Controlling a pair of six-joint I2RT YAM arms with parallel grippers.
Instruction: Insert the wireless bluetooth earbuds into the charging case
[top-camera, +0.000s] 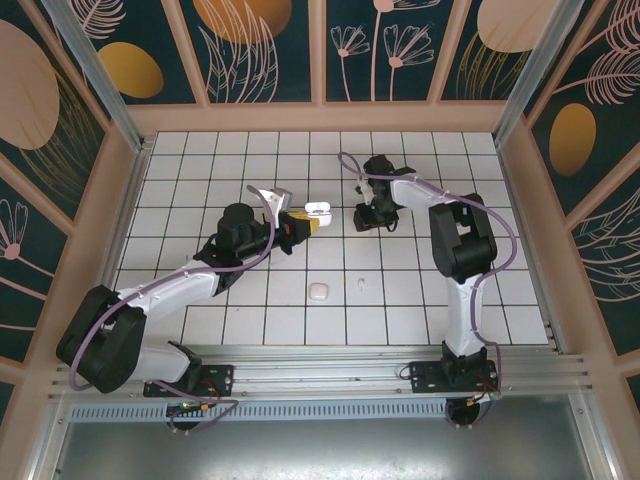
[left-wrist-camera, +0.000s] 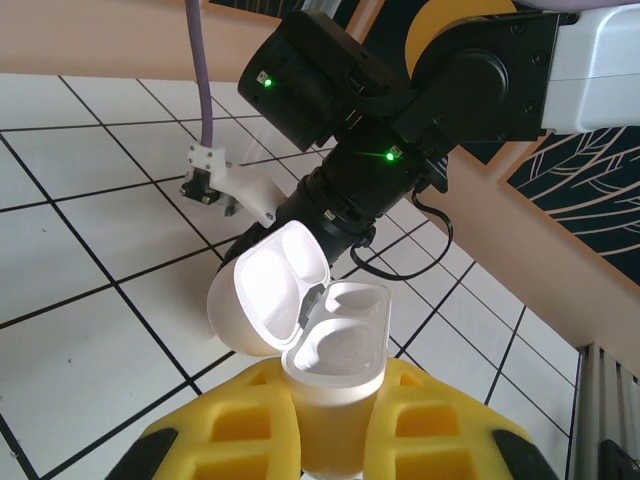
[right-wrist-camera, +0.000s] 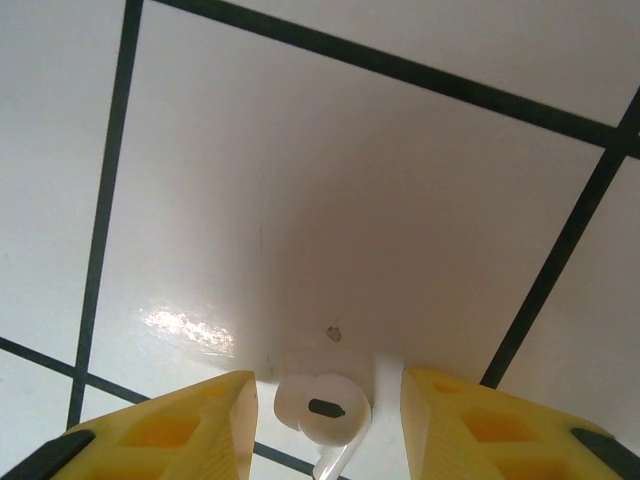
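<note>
Jaws of the left arm are clamped on the open case, its lid tipped back and both wells empty. The jaws of the right arm stand apart over the bench. An earbud lies between them, touching neither, its stem cut off at the frame edge. A closed second case lies well apart from both jaws.

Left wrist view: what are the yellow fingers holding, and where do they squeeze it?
The left gripper holds the open charging case by its lower body, squeezed between its two yellow fingers.
</note>
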